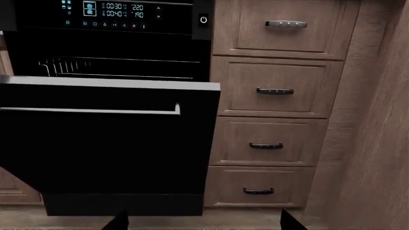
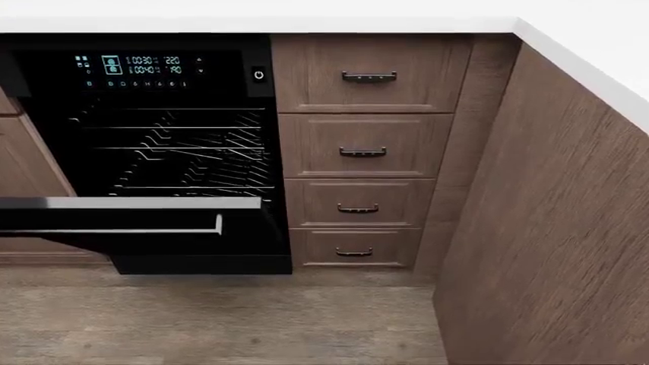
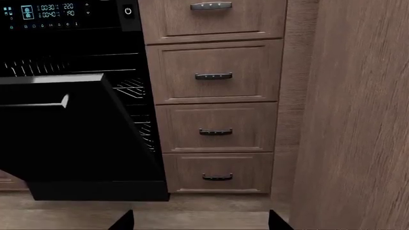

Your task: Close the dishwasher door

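Currently, you have one dishwasher door (image 2: 142, 228) before you, at the left of the head view, hinged at its foot and tilted partly open. Its silver-grey top edge (image 2: 130, 203) leans out from the cabinet, and one long thin bar handle (image 2: 112, 230) runs across the glossy black panel just beneath that edge. Above the gap you can see the wire racks (image 2: 182, 148) inside, and above those one black control strip (image 2: 137, 70) with cyan lit digits and one power button (image 2: 258, 74) at its right end.

To the right of the door stand four brown wooden drawer fronts (image 2: 362, 150), stacked one over another, each with one small dark handle, four handles in all. All four sit flush and shut. Further right, one tall wooden cabinet side (image 2: 548, 228) runs toward you under a white countertop (image 2: 598, 38). A wood-grain floor (image 2: 223, 319) lies below.

Neither arm shows in the head view. In the left wrist view, two dark fingertips (image 1: 118, 221) of the left gripper (image 1: 203, 221) rise at the lower edge, set wide apart, holding nothing and touching nothing; the door (image 1: 108, 143) lies ahead of them, apart. In the right wrist view, two dark fingertips (image 3: 124, 220) of the right gripper (image 3: 201, 220) likewise stand wide apart and empty, facing the drawer stack (image 3: 214, 129), with the door (image 3: 70, 139) beside it.
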